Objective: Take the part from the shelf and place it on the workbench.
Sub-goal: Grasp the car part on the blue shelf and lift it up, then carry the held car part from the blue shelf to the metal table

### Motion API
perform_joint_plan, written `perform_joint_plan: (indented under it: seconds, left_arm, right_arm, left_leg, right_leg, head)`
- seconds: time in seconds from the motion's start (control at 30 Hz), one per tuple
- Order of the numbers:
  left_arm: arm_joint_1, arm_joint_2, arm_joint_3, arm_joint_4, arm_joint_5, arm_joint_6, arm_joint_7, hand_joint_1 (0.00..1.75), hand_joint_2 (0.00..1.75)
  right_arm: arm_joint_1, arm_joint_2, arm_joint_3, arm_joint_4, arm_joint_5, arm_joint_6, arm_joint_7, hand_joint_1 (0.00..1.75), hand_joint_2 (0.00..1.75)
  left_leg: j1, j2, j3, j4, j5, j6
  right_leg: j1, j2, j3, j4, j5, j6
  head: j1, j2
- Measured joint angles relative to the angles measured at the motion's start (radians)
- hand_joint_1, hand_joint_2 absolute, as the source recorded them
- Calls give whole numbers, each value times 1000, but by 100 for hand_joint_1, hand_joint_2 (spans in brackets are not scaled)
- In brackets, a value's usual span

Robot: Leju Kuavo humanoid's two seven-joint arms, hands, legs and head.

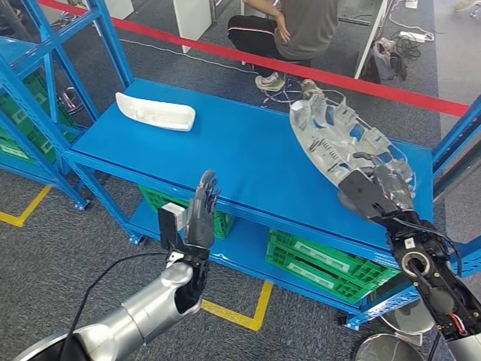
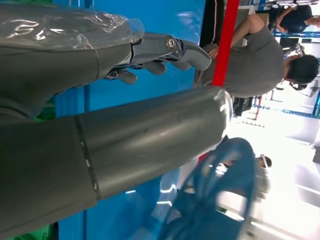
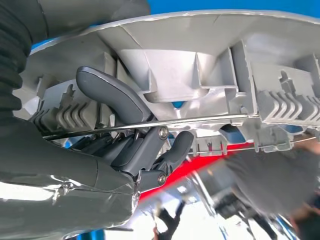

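Right hand gripping the near end of the grey ribbed plastic part, over the blue shelf's right end.

Held by the right hand: long grey moulded plastic part, ribbed underside up, long axis running away from the wrist toward the shelf's far edge, far end apparently lifted clear of the blue metal shelf deck. Fingers hooked over the part's inner ribs, thumb side beneath. Left hand empty, fingers straight and apart, raised before the shelf's front edge, well apart from the part. White curved plastic moulding lying far left on the deck, nearer the left hand. Probably next: carrying rightward off the shelf, long end swinging wide.
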Motion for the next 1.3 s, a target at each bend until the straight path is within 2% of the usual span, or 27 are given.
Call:
perform_joint_plan:
  seconds: [0.43, 0.7, 0.9, 1.03, 1.3]
  left_arm:
    - [57, 6, 0, -31, -36, 11, 1, 0, 0]
    - [66, 9, 0, -41, -43, 6, 2, 0, 0]
    - [68, 6, 0, -41, -56, -19, 0, 0, 0]
    - [68, 3, 0, -41, -68, -27, -1, 0, 175]
    - [68, 1, 0, -41, -80, -28, -1, 0, 175]
  right_arm:
    - [1, 0, -48, -174, 2, -73, -56, 175, 175]
    - [3, 0, -66, -229, 6, -81, -73, 175, 175]
    - [30, -1, -81, -299, 30, -115, -118, 175, 175]
    - [63, -1, -87, -353, 79, -159, -143, 175, 175]
    - [116, -1, -94, -432, 127, -181, -166, 175, 175]
  left_leg:
    - [0, -1, -1, -1, 0, 0]
    - [0, -1, -1, -1, 0, 0]
    - [0, -1, -1, -1, 0, 0]
    - [0, -1, -1, -1, 0, 0]
    - [0, 0, -1, -1, -1, 0]
  right_leg:
    - [0, 0, 0, 0, 0, 0]
    - [0, 0, 0, 0, 0, 0]
    - [0, 0, -1, 0, 0, 0]
    - [0, 0, -1, 0, -1, 0]
    - [0, 0, -1, 0, -1, 0]
  head:
    - [0, 0]
    - [0, 0]
    - [0, 0]
    - [0, 0]
    - [0, 0]
